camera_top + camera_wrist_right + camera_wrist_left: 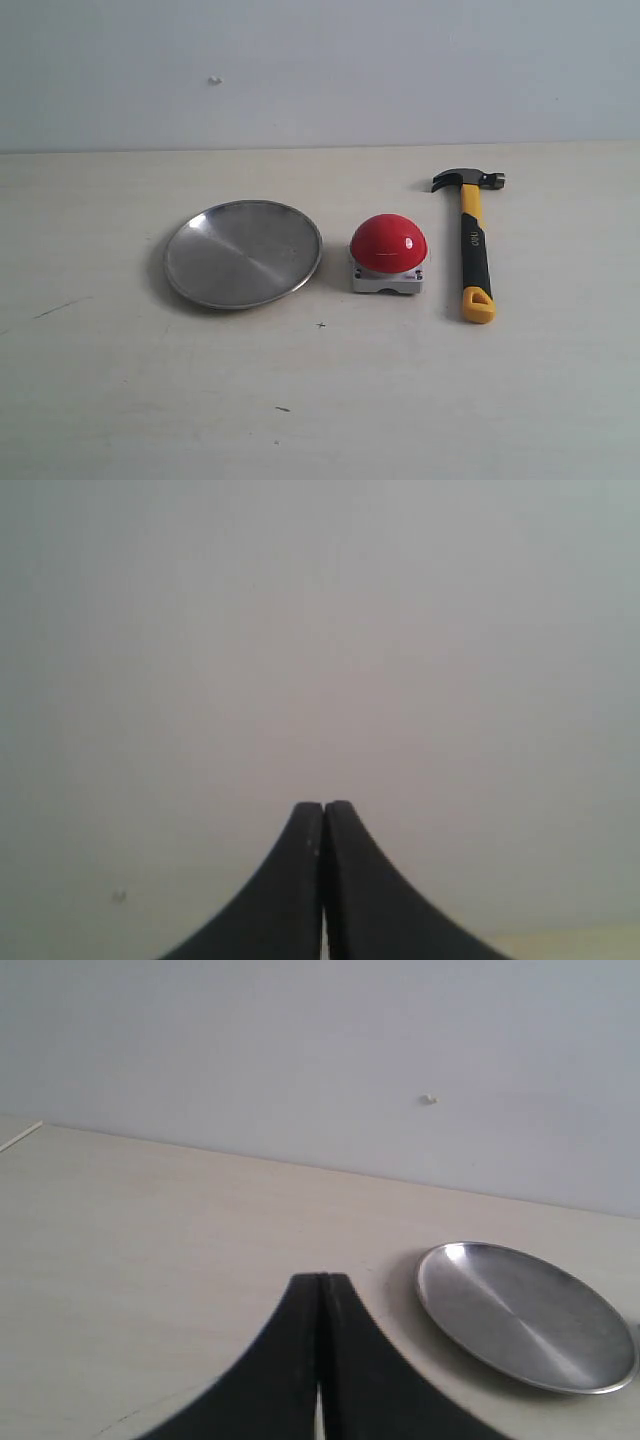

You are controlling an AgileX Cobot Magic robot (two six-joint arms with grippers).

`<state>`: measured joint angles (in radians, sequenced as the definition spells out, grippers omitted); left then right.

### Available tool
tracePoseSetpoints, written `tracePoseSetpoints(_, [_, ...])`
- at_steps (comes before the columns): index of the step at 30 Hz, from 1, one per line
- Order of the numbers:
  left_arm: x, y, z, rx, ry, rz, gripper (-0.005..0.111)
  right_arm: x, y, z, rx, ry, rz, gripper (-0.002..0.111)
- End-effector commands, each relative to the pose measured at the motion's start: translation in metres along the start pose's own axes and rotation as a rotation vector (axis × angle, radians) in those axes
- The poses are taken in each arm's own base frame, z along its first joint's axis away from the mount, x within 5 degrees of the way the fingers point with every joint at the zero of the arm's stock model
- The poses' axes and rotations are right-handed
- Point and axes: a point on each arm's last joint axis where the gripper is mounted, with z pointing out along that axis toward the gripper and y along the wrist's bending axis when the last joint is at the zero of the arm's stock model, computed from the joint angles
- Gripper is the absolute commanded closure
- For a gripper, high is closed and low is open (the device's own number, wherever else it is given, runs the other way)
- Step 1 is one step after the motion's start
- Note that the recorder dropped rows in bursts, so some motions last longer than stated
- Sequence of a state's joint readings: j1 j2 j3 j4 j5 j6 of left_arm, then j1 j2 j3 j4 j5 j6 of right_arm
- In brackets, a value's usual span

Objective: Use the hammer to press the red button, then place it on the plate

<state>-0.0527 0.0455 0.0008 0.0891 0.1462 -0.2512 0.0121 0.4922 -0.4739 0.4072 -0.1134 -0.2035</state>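
Observation:
The hammer (473, 246) lies flat on the table at the right, dark head toward the wall, yellow looped end toward the front. The red button (388, 244) on its grey base sits just left of it. Further left lies the silver plate (243, 252), which shows again as the plate (523, 1315) in the left wrist view. My left gripper (322, 1278) is shut with nothing in it, well short of the plate. My right gripper (324, 805) is shut and empty too, facing only the pale wall. Neither gripper appears in the exterior view.
A pale wooden table (320, 400) runs back to a light grey wall (320, 70). The table's left corner edge (20, 1136) shows in the left wrist view. A small mark (214, 81) sits on the wall.

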Motion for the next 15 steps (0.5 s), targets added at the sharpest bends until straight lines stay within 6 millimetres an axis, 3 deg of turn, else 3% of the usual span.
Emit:
tracePoseSetpoints(1, [-0.001,-0.001,0.000,0.011,-0.014,-0.007,0.107,-0.001,0.013,0.045,-0.073,0.352,-0.101,0.108])
tracePoseSetpoints(4, [-0.001,-0.001,0.000,0.011,-0.014,-0.007,0.107,0.001,0.014,0.072,-0.056,0.540,-0.130,0.108])
tracePoseSetpoints(8, [-0.001,-0.001,0.000,0.011,-0.014,-0.007,0.107,0.015,-0.003,0.098,0.124,0.840,-0.235,0.108])
tracePoseSetpoints(14, [-0.001,-0.001,0.000,0.011,-0.014,-0.007,0.107,0.046,-0.042,0.109,0.529,1.406,-0.469,0.105])
tracePoseSetpoints(15, [-0.001,-0.001,0.000,0.011,-0.014,-0.007,0.107,0.054,-0.045,0.116,0.523,1.445,-0.516,0.104])
